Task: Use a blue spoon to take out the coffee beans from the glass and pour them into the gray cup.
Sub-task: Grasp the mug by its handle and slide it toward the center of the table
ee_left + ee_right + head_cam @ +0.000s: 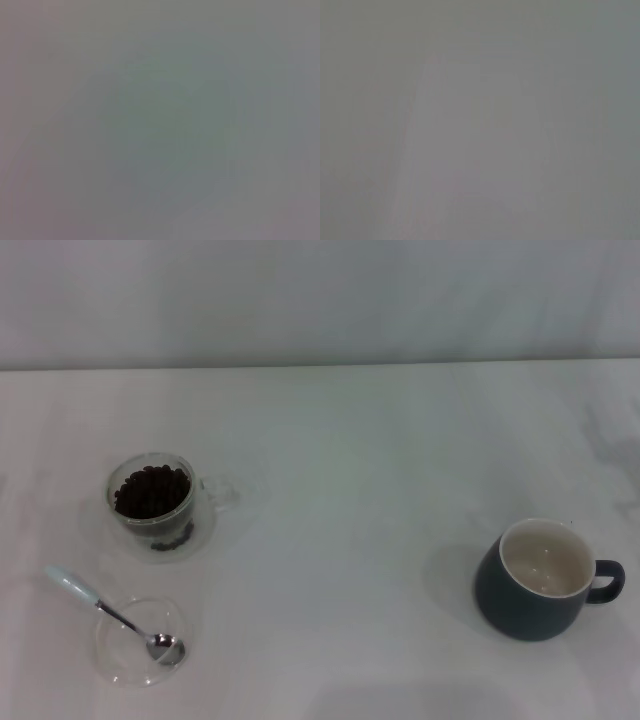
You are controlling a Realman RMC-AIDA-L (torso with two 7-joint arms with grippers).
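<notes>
In the head view the glass (pixel 155 505) stands at the left of the white table, its clear handle pointing right, filled with dark coffee beans (pixel 151 490). Just in front of it the blue spoon (pixel 112 612) lies with its metal bowl resting in a shallow clear dish (pixel 140 642) and its pale handle sticking out to the back left. The gray cup (pixel 540 580) stands at the right, cream inside, handle to the right, nothing visible in it. Neither gripper appears in any view; both wrist views show only a flat grey blur.
The white table (pixel 340 470) runs back to a pale wall. A wide stretch of bare tabletop lies between the glass and the gray cup.
</notes>
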